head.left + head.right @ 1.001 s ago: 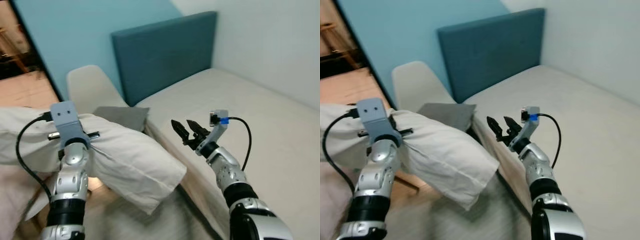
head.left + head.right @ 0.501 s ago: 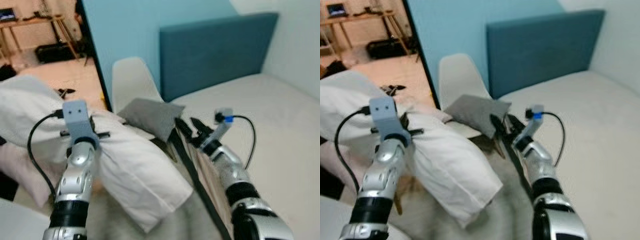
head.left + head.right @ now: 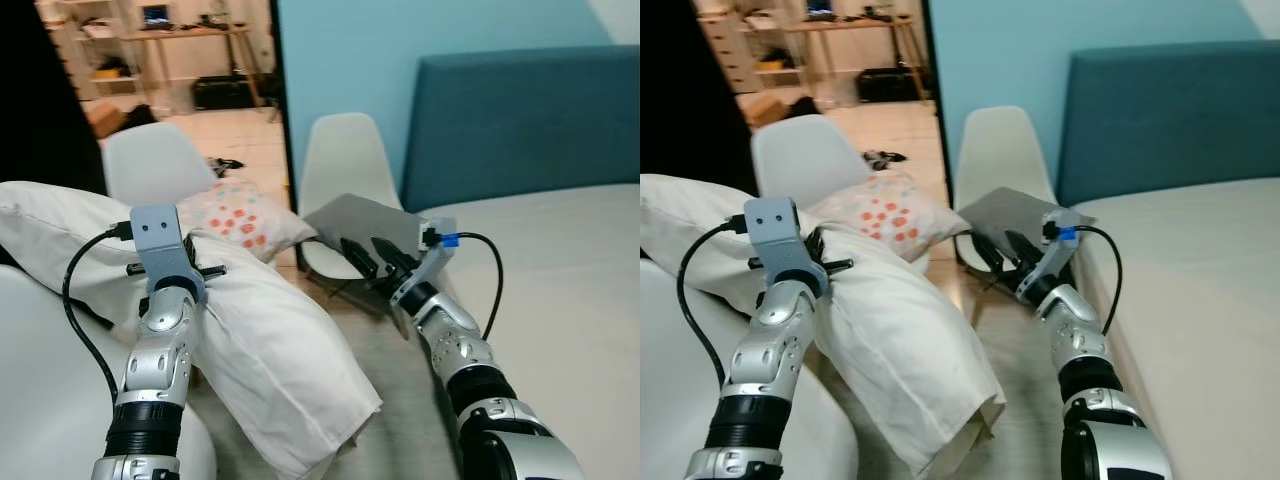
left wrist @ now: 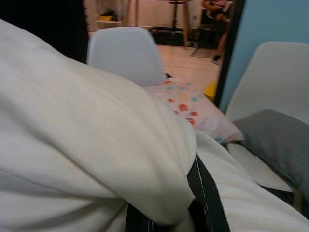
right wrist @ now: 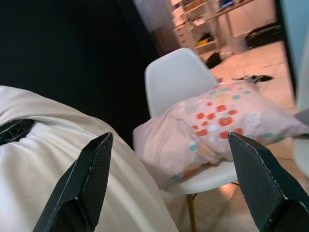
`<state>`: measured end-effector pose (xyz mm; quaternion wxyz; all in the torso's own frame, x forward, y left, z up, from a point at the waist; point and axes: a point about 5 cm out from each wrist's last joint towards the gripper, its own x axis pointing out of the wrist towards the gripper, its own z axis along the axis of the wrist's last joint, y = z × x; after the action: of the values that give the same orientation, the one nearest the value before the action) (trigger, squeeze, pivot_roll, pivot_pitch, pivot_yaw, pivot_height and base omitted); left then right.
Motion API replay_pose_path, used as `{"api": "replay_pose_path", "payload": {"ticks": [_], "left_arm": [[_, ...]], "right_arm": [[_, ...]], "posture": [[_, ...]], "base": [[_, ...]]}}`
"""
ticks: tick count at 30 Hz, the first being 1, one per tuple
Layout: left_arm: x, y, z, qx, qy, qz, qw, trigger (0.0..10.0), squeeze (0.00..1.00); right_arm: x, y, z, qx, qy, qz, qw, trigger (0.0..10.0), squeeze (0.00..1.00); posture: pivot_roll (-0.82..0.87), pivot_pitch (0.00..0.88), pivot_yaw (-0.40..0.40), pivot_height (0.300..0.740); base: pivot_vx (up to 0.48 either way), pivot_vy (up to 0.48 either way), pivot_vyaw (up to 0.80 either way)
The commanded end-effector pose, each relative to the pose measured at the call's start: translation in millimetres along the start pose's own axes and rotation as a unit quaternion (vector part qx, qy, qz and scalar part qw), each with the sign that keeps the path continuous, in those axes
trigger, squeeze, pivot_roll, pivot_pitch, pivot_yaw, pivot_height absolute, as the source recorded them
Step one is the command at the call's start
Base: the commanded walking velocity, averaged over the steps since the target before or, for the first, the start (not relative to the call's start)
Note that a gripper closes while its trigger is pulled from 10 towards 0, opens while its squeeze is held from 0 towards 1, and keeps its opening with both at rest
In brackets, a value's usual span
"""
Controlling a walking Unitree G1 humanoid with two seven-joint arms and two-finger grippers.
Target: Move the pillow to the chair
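Note:
A big cream pillow (image 3: 270, 350) hangs in the air at my left, and my left gripper (image 3: 185, 268) is shut on its upper part; its black fingers (image 4: 205, 193) pinch the fabric. My right gripper (image 3: 367, 257) is open and holds nothing, out in front of a white chair (image 3: 340, 165) that carries a grey cushion (image 3: 365, 220). Another white chair (image 3: 150, 160) stands further left with a dotted pillow (image 3: 245, 218) on its seat. The same dotted pillow (image 5: 217, 121) and chair (image 5: 176, 79) lie ahead in the right wrist view.
The bed (image 3: 570, 270) with its teal headboard (image 3: 520, 120) is at my right. A white rounded surface (image 3: 40, 380) sits low at my left under the pillow. An open doorway (image 3: 200, 60) leads to a room with a desk and shelves.
The camera has swung left: the bed slid right and a second chair with a dotted pillow came into view. My left gripper still holds the cream pillow; the right stays open.

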<state>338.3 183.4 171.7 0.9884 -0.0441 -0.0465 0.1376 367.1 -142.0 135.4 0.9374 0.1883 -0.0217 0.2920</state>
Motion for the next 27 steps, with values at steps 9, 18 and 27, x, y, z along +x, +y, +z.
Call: {"api": "replay_pose_path", "payload": {"ticks": [9, 18, 27], "left_arm": [[4.6, 6.0, 27.5, 0.007, -0.06, 0.018, 0.998, 10.0, 0.0], [2.5, -0.3, 23.6, 0.02, -0.055, 0.026, 0.998, 10.0, 0.0], [-0.6, -10.2, 27.3, 0.029, -0.068, 0.018, 0.997, 10.0, 0.0]], "right_arm": [[3.2, 4.9, 1.2, -0.002, 0.0, 0.014, 1.0, 10.0, 0.0], [3.4, 4.6, 1.2, -0.004, 0.003, 0.016, 1.0, 10.0, 0.0], [3.1, 3.9, 2.2, -0.004, 0.001, 0.016, 1.0, 10.0, 0.0]], "posture": [[-0.12, 0.019, 0.046, 0.711], [-0.12, 0.0, 0.045, 0.711], [-0.12, 0.0, 0.045, 0.711]], "base": [[0.0, 0.0, 0.79], [0.0, 0.0, 0.79], [0.0, 0.0, 0.79]]}}
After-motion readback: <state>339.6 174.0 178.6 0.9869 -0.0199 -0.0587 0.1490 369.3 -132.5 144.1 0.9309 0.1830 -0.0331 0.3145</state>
